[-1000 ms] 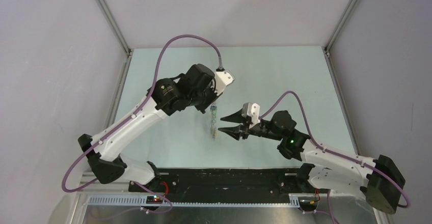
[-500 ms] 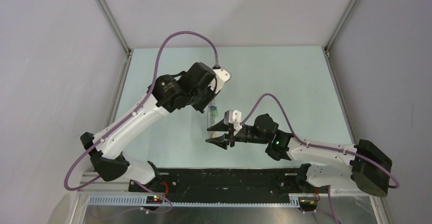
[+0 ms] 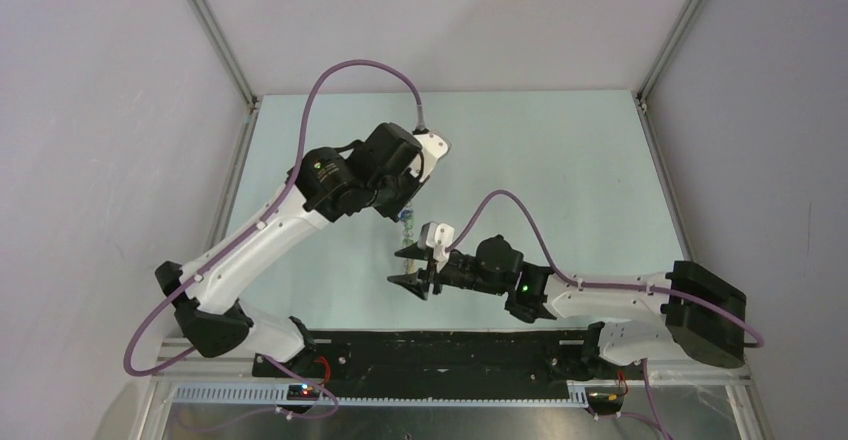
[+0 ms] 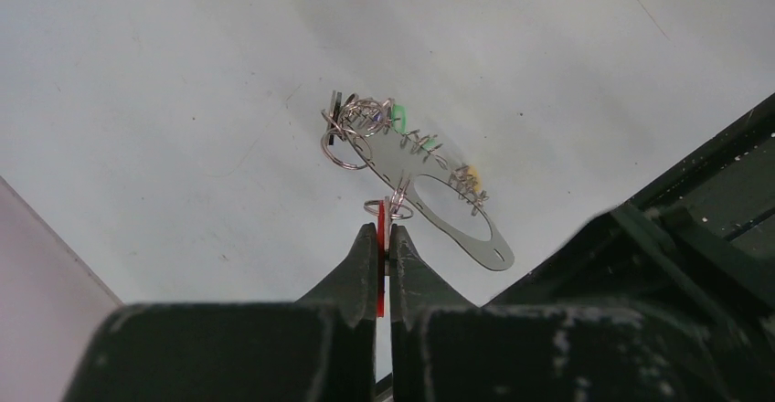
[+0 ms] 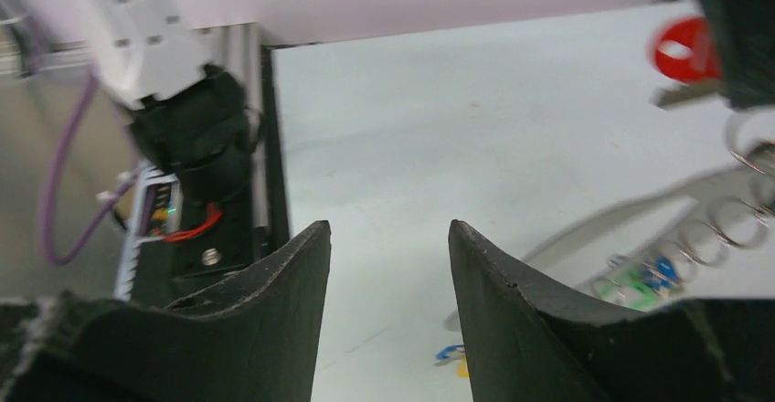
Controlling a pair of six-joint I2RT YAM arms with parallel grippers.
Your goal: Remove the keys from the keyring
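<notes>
My left gripper [image 4: 385,230] is shut on the red head of a key [image 4: 381,265] and holds the whole bunch above the table. The keyring [image 4: 475,242], a flat grey oval hoop, hangs from it with small split rings and keys; a green head [image 4: 398,117] and a yellow head [image 4: 470,179] show. In the top view the bunch [image 3: 405,225] dangles below the left gripper [image 3: 402,210]. My right gripper [image 3: 398,266] is open and empty just beside and below it. In the right wrist view its jaws [image 5: 388,233] gape, with the red head [image 5: 685,50], the hoop [image 5: 621,215] and green and blue heads [image 5: 640,283] to the right.
The pale table [image 3: 560,160] lies under both arms, with a black rail [image 3: 430,345] along its near edge. The left arm's base [image 5: 192,146] and the metal frame stand ahead of the right gripper. A small blue and yellow piece [image 5: 452,354] shows low between the right jaws.
My right arm has moved left and back, bringing its open gripper up to the hanging keyring. My left gripper has shifted slightly left, still holding the bunch.
</notes>
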